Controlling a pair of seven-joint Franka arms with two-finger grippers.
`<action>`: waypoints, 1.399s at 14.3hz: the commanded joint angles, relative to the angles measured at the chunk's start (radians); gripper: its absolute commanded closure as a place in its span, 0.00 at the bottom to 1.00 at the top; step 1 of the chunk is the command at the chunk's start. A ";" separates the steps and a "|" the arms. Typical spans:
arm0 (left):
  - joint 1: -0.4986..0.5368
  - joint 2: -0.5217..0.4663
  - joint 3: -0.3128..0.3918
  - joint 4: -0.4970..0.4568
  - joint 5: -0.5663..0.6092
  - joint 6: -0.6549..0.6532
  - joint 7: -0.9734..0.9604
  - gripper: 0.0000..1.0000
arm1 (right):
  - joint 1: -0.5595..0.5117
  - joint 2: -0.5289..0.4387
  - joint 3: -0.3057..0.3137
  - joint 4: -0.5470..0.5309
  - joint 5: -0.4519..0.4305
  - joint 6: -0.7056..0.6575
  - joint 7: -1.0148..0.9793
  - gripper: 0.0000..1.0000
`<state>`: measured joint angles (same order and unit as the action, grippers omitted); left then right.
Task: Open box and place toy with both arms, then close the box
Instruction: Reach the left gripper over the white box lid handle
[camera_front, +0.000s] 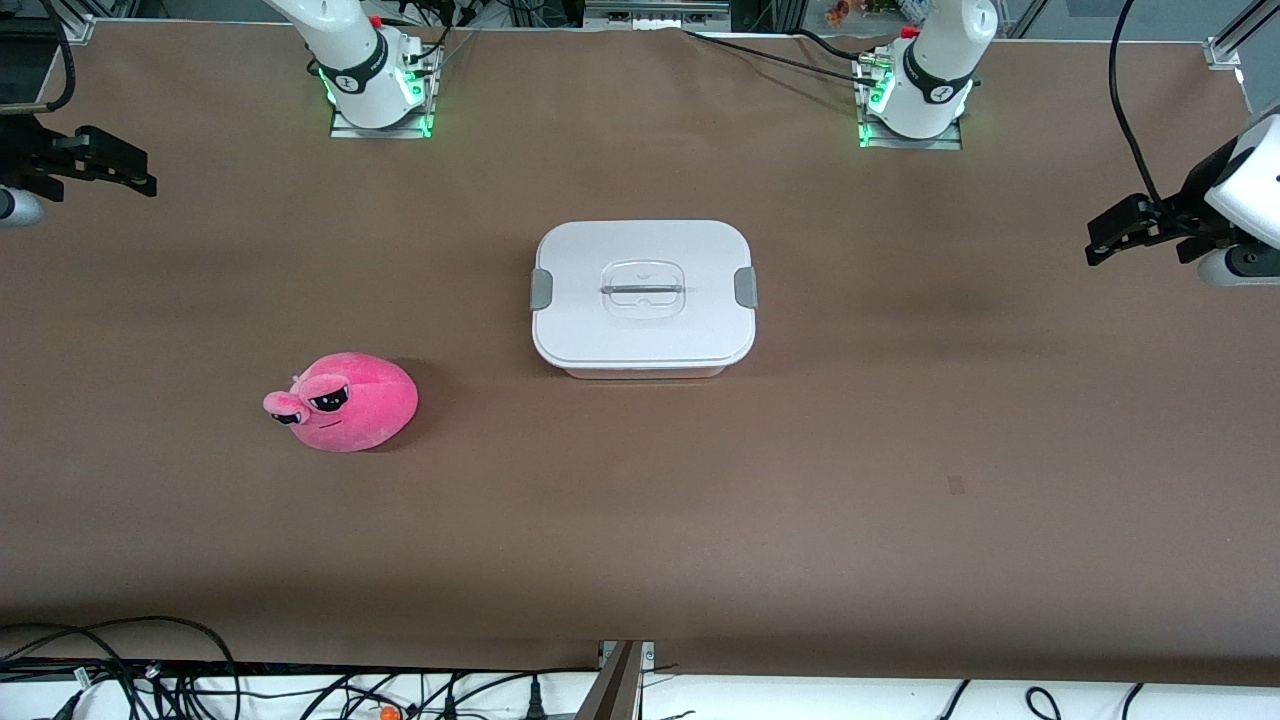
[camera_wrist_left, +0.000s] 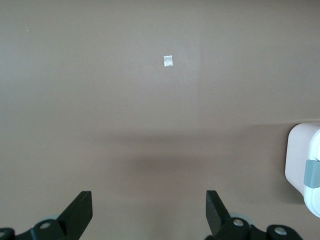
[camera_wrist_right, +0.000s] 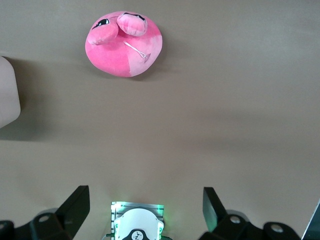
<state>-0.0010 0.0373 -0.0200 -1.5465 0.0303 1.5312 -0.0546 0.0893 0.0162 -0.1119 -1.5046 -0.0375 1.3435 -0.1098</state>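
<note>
The box (camera_front: 643, 297) stands mid-table with its white lid on and a grey clip (camera_front: 745, 288) at each end. Its edge also shows in the left wrist view (camera_wrist_left: 299, 157) and the right wrist view (camera_wrist_right: 7, 92). The pink plush toy (camera_front: 345, 401) lies on the table, nearer to the front camera than the box, toward the right arm's end. It also shows in the right wrist view (camera_wrist_right: 124, 45). My right gripper (camera_front: 148, 172) (camera_wrist_right: 145, 205) hangs open and empty over the right arm's end of the table. My left gripper (camera_front: 1092, 243) (camera_wrist_left: 148, 205) hangs open and empty over the left arm's end.
The brown table (camera_front: 900, 450) runs wide on all sides of the box. The right arm's base (camera_wrist_right: 137, 222) shows between my right fingers. A small pale speck (camera_wrist_left: 168, 60) lies on the table. Cables (camera_front: 150, 680) lie along the front edge.
</note>
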 joint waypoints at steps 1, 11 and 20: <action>0.012 0.013 0.002 0.029 -0.015 -0.025 0.010 0.00 | -0.005 0.005 -0.003 0.015 0.010 -0.006 0.005 0.00; -0.019 0.038 -0.044 0.029 -0.065 -0.179 0.009 0.00 | -0.005 0.010 -0.003 0.017 0.010 -0.003 0.004 0.00; -0.221 0.194 -0.204 0.043 -0.141 -0.156 0.248 0.00 | -0.008 0.018 -0.003 0.017 0.007 -0.003 -0.010 0.00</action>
<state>-0.1635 0.1639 -0.2280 -1.5465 -0.0864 1.3522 0.1420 0.0864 0.0258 -0.1150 -1.5045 -0.0376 1.3439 -0.1099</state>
